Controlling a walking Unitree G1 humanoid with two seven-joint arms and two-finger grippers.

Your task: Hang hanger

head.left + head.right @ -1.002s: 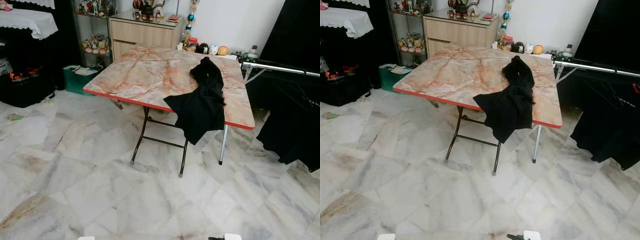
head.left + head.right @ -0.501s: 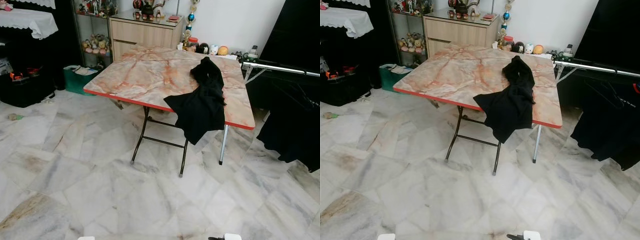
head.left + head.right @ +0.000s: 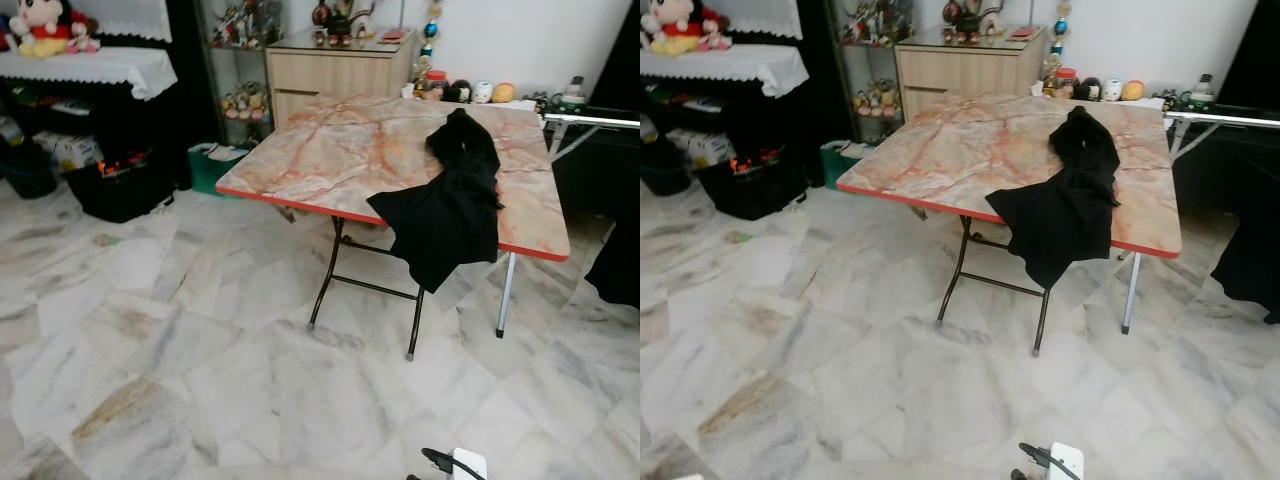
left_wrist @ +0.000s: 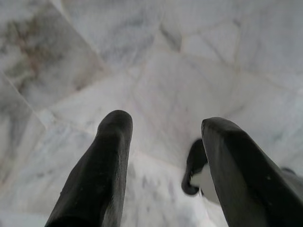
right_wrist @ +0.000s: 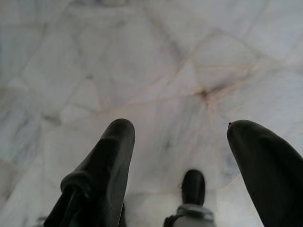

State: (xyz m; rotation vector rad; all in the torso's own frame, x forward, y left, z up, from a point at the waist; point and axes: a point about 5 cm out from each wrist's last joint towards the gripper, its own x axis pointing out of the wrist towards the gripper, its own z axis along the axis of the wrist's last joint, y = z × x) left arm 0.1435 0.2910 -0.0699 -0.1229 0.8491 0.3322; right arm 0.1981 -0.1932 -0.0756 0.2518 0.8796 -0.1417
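One black garment lies on the folding table, draped over its near edge, well ahead of both grippers. No hanger can be made out; it may sit inside the cloth, which would explain the bunched upper part. One drying rack stands beyond the table on the right-gripper side, probably the hanging point. The left gripper is on the move, fingers spread wide, empty, pointing at the marble floor. The right gripper does likewise, equally spread and empty. Judged stage: approach, nothing grasped yet.
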